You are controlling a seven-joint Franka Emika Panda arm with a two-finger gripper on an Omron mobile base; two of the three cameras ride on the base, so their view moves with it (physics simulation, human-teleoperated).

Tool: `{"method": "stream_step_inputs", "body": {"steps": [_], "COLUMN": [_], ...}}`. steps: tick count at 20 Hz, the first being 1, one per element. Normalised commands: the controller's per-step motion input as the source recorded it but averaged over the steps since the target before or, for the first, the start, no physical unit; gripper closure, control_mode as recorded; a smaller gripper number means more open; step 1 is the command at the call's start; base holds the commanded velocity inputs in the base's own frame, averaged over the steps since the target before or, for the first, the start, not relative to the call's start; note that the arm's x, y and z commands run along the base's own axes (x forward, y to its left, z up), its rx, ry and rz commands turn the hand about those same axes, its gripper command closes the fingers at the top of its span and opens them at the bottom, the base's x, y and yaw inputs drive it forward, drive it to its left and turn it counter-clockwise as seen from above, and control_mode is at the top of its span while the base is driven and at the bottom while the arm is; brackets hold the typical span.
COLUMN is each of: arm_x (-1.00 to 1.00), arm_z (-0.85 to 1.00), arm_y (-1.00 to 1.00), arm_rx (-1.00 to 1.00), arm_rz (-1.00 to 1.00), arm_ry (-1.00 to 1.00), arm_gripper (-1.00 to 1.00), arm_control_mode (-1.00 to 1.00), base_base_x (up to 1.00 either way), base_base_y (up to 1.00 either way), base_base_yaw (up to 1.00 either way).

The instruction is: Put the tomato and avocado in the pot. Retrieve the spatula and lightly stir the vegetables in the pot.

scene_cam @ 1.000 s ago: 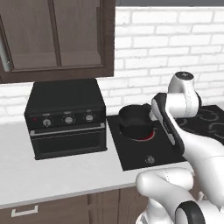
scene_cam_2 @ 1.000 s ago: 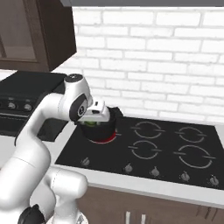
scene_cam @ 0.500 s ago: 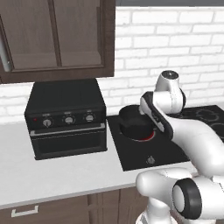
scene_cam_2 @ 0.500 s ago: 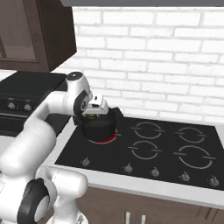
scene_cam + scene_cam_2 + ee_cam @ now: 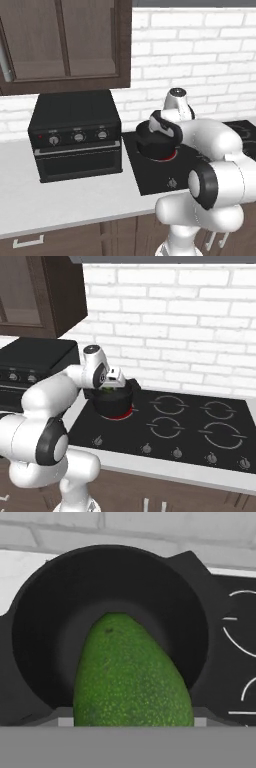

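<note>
The tool (image 5: 111, 383) is clenched on the avocado (image 5: 131, 674), which stands between its fingers and hangs directly over the open mouth of the pot (image 5: 107, 577); in the hand view the green fruit covers much of the pot's dark floor, and what shows of that floor is bare. From the right base view the tool sits just above the pot's rim (image 5: 116, 398), with a sliver of green visible beneath it. The pot stands on a red-glowing burner (image 5: 161, 157) at the left end of the black cooktop (image 5: 200, 443), whose other rings are dark. The cooktop is set into the pale worktop (image 5: 65, 197). Left of it on the worktop, apart from the pot, stands a black boxy oven (image 5: 76, 134) with three knobs, close to the white brick wall (image 5: 200, 321) and below dark wooden cabinets (image 5: 65, 42).
</note>
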Motion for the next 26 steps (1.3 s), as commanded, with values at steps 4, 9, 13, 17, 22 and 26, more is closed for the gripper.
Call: {"method": "stream_step_inputs", "body": {"steps": [4, 9, 13, 17, 22, 26], "arm_x": [0.30, 0.12, 0.01, 0.00, 0.00, 0.00], "arm_z": [-0.54, -0.32, -0.17, 0.05, 0.38, 0.45], "arm_y": [0.02, 0.00, 0.00, 0.00, 0.00, 0.00], "arm_rx": [0.00, 0.00, 0.00, 0.00, 0.00, 0.00], "arm_rz": [0.00, 0.00, 0.00, 0.00, 0.00, 0.00], "arm_ry": [0.00, 0.00, 0.00, -0.01, 0.00, 0.00], "arm_gripper": [1.00, 1.00, -1.00, -1.00, -1.00, -1.00], "arm_control_mode": [-1.00, -1.00, -1.00, -1.00, -1.00, -1.00], "base_base_x": [0.00, 0.00, 0.00, 0.00, 0.00, 0.00], "base_base_y": [0.00, 0.00, 0.00, 0.00, 0.00, 0.00], "base_base_yaw": [0.00, 0.00, 0.00, 0.00, 0.00, 0.00]}}
